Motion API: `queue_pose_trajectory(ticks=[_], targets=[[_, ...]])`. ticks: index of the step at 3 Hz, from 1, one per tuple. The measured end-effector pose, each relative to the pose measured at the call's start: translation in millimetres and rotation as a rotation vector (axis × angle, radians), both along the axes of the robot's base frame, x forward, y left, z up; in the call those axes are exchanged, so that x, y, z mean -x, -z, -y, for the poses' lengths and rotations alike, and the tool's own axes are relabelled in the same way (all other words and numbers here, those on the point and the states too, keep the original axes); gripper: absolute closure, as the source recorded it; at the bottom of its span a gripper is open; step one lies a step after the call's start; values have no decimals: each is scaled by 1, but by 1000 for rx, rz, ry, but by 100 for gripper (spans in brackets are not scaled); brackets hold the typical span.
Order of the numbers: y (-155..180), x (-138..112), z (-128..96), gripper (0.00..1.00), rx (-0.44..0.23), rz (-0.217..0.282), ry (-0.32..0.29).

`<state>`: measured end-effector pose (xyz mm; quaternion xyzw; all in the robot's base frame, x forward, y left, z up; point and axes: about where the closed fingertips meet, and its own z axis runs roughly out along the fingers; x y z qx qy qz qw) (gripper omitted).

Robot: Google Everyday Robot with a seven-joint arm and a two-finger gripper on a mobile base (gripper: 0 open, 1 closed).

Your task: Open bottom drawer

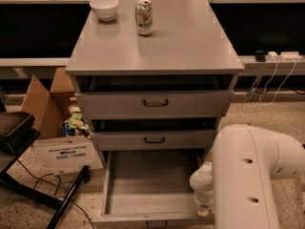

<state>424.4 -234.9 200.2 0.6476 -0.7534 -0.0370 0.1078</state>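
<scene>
Grey three-drawer cabinet (152, 51), seen from above and in front. Bottom drawer (147, 185) is pulled well out toward the camera; its grey tray floor shows in full, and its front panel lies along the lower frame edge. Middle drawer (153, 140) and top drawer (155, 104) are each out only slightly, a dark gap above each front, dark bar handles centred. On the cabinet top: white bowl (104, 7) at the back left, drink can (144, 17) upright just to its right, the two apart. White arm (248, 175) fills the lower right corner. Gripper (204, 209) is low at the bottom drawer's right front corner, by the right side wall, mostly hidden by the arm; grip state cannot be told, nor whether it touches the drawer. Left of the cabinet, on the speckled floor: open cardboard box (40, 104), white printed carton (66, 154) in front of it, black stand leg (66, 199) beside that.
</scene>
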Motion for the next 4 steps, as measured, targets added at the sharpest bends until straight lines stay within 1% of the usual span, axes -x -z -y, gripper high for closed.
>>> queue_pose_trajectory(ticks=[2, 3, 4], targets=[[0, 0, 0, 7, 0, 0, 0], [0, 0, 0, 0, 0, 0, 0], [0, 0, 0, 0, 0, -1, 0]])
